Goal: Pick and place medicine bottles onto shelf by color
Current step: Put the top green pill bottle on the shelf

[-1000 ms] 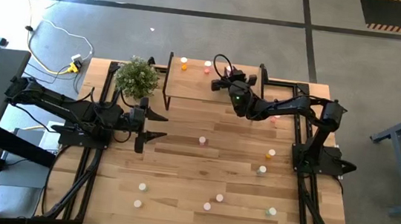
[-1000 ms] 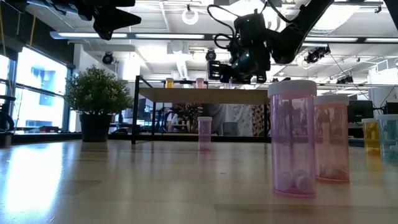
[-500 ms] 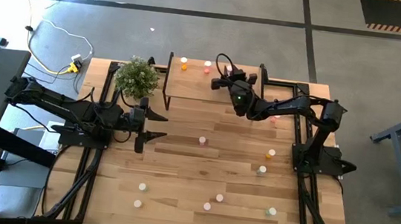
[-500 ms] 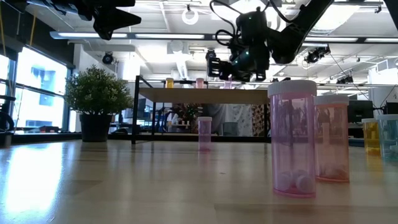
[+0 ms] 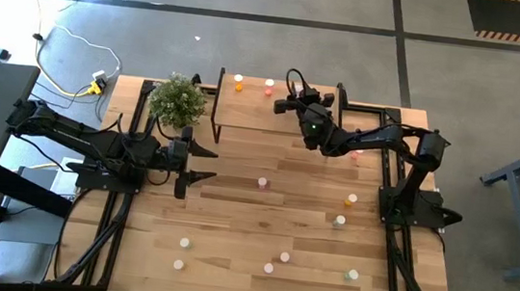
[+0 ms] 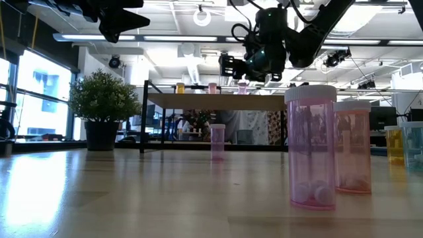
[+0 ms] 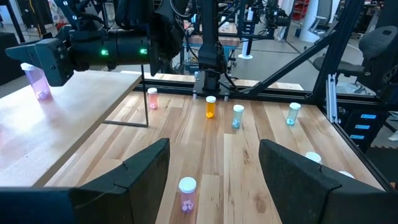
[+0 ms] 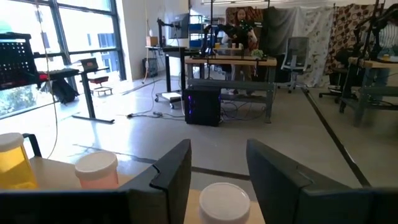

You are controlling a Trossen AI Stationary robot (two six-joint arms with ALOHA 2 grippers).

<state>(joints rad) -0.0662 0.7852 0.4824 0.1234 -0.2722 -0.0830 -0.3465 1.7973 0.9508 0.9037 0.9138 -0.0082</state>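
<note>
The shelf (image 5: 249, 115) stands at the table's far edge. An orange bottle (image 5: 238, 83) and a pink bottle (image 5: 269, 86) stand on its far side; the right wrist view shows them as the orange bottle (image 8: 12, 163) and the pink bottle (image 8: 96, 171). My right gripper (image 5: 291, 102) reaches level over the shelf's right part, part open at the top of another pink bottle (image 7: 37, 81). My left gripper (image 5: 198, 163) waits open above the table's left half. A pink bottle (image 7: 186, 193) stands on the table beyond it. My right gripper is at the pink bottle's top, by the white cap (image 8: 224, 200), its two fingers parted and not holding it. The fingers lie level, coming from the table's right. The bottle stands upright below them, its base (image 6: 242, 92) on the shelf top.
A potted plant (image 5: 178, 100) stands left of the shelf. Loose bottles stand about the table: one pink (image 5: 262, 182) in the middle, an orange (image 5: 351, 201) and a pale green one (image 5: 339, 221) at the right, several near the front edge (image 5: 268, 268).
My right gripper has tipped its fingers upward a little over the shelf, rising part open off the pink bottle. The bottle has kept its place standing on the shelf top.
</note>
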